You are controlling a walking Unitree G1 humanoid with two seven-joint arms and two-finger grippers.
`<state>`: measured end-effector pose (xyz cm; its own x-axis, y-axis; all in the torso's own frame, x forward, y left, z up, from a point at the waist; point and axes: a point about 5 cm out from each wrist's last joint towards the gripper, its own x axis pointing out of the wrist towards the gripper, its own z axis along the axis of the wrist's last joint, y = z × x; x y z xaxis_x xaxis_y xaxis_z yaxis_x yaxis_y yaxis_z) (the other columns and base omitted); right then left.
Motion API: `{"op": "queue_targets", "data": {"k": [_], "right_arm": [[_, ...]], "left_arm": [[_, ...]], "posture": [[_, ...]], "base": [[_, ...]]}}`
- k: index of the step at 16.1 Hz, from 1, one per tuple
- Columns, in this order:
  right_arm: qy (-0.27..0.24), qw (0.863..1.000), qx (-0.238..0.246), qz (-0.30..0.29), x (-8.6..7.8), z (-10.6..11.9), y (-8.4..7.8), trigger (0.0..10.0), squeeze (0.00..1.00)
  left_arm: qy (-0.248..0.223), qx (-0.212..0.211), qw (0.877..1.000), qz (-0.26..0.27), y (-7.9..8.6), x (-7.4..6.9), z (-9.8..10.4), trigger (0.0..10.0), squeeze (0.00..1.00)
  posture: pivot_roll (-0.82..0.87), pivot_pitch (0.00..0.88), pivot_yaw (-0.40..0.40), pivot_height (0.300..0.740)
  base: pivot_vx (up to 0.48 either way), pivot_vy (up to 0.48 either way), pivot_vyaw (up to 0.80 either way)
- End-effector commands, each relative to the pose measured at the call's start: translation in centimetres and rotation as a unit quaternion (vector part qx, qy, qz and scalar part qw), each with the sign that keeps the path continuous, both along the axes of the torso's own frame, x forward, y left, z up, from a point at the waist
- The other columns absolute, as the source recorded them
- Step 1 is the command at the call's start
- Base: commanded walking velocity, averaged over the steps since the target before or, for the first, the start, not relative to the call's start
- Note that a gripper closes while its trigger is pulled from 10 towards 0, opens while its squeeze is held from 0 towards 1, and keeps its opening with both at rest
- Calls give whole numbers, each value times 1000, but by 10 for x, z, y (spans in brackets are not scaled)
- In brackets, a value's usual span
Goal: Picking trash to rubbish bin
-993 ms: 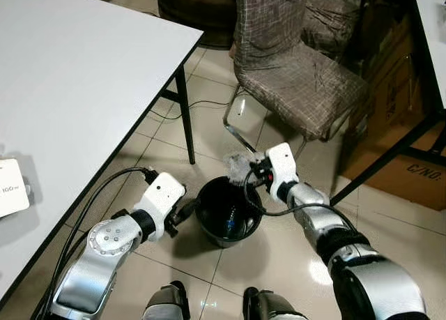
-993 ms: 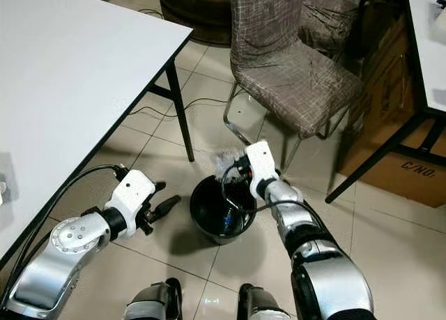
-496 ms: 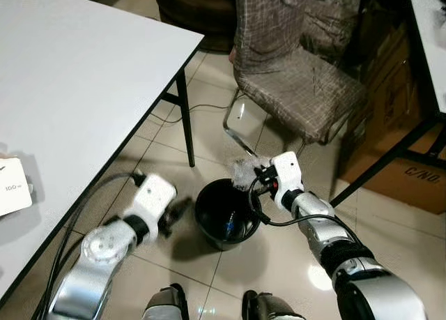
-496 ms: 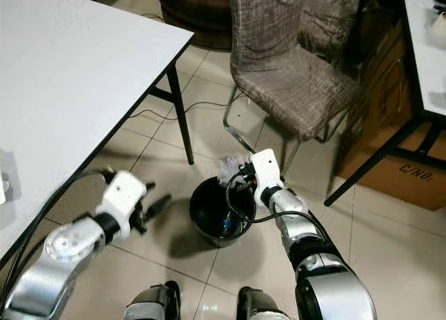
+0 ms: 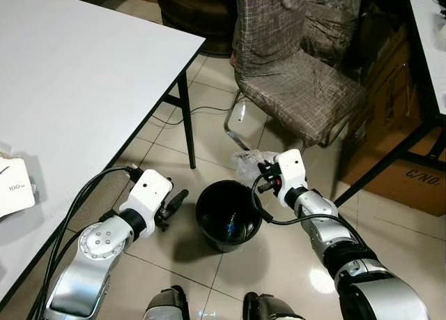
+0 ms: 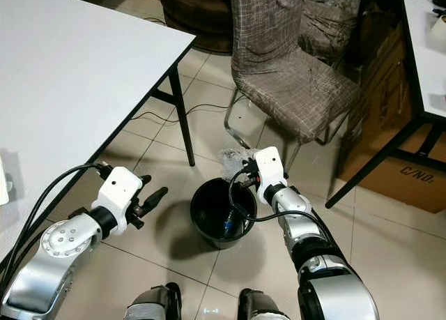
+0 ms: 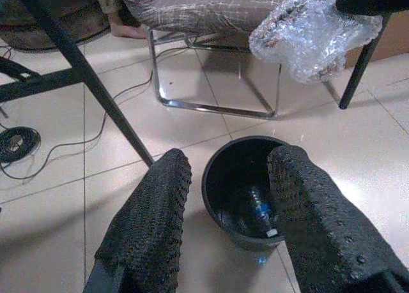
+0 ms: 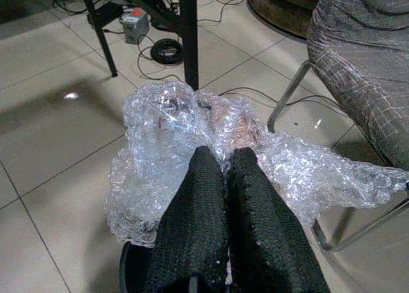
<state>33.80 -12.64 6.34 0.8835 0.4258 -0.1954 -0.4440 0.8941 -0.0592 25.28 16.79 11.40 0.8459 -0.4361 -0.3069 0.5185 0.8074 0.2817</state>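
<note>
Inside black bin (image 5: 228, 212), one bottle (image 7: 261, 210)

Black bin (image 5: 228, 215), seemingly clear wrap (image 8: 192, 133).

Glossy beige floor tiles (image 5: 209, 135) reflect the overhead light in pale patches. A white counter (image 5: 77, 90) on black legs stands on the left, with black cables (image 7: 16, 143) trailing beneath. A chrome-framed chair (image 5: 300, 83) with grey checked upholstery stands ahead, a cardboard box (image 5: 411, 173) beside it under another white counter (image 6: 425, 48).
</note>
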Motion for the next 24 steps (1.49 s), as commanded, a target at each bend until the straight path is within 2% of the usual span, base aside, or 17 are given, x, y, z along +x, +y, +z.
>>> {"op": "queue_targets", "data": {"k": [1,4,5,6,7,9,10,11,13,15,19,21,24], "right_arm": [[1,1000,-3,-6,-4,-4,-3,10000,0],[1,1000,-3,-6,-4,-4,-3,10000,0],[-15,1000,0,-16,-7,-4,-5,10000,0],[-49,998,8,-46,-9,3,-12,10000,0],[-71,995,15,-70,-12,10,-19,10000,0],[-93,993,5,-70,-19,15,-20,10000,0],[-104,992,8,-71,-25,19,-22,10000,0],[-108,991,9,-73,-29,21,-24,10000,0],[-105,992,5,-77,-28,23,-26,10000,0],[-98,992,-2,-79,-26,24,-30,10000,0],[-62,996,-18,-68,-29,19,-28,10000,0],[-37,996,-49,-69,-23,12,-31,10000,0],[-14,996,-54,-69,-15,7,-28,10000,0]], "left_arm": [[6,2,1000,-8,-3,-4,-2,10000,0],[6,2,1000,-8,-3,-4,-2,10000,0],[-17,-15,1000,6,-5,-4,0,10000,0],[-55,-56,996,30,-7,-4,10,10000,0],[-60,-81,993,57,-6,-3,15,10000,0],[-32,-62,994,79,-1,-6,2,10000,0],[-31,-54,994,88,2,-8,-3,10000,0],[-40,-65,993,91,0,-6,-1,10000,0],[-46,-74,993,82,-5,-1,4,10000,0],[-43,-48,996,57,-9,-1,0,10000,0],[-56,-41,996,48,-8,4,6,10000,0],[-57,-40,997,41,-6,8,10,10000,0],[-50,-24,998,13,-4,7,13,10000,0]], "posture": [[49,229,-21,740],[49,229,-21,740],[44,185,-42,740],[43,143,-51,740],[43,124,-58,740],[34,96,-56,740],[26,90,-54,740],[12,88,-45,740],[8,89,-38,740],[4,80,-31,740],[-2,122,-38,740],[-2,182,-32,740],[7,328,-29,740]], "base": [[0,0,0],[0,0,0],[0,0,0],[0,0,0],[0,0,0],[0,0,0],[0,0,0],[0,0,0],[0,0,0],[0,0,0],[0,0,0],[0,0,0],[0,0,0]]}}
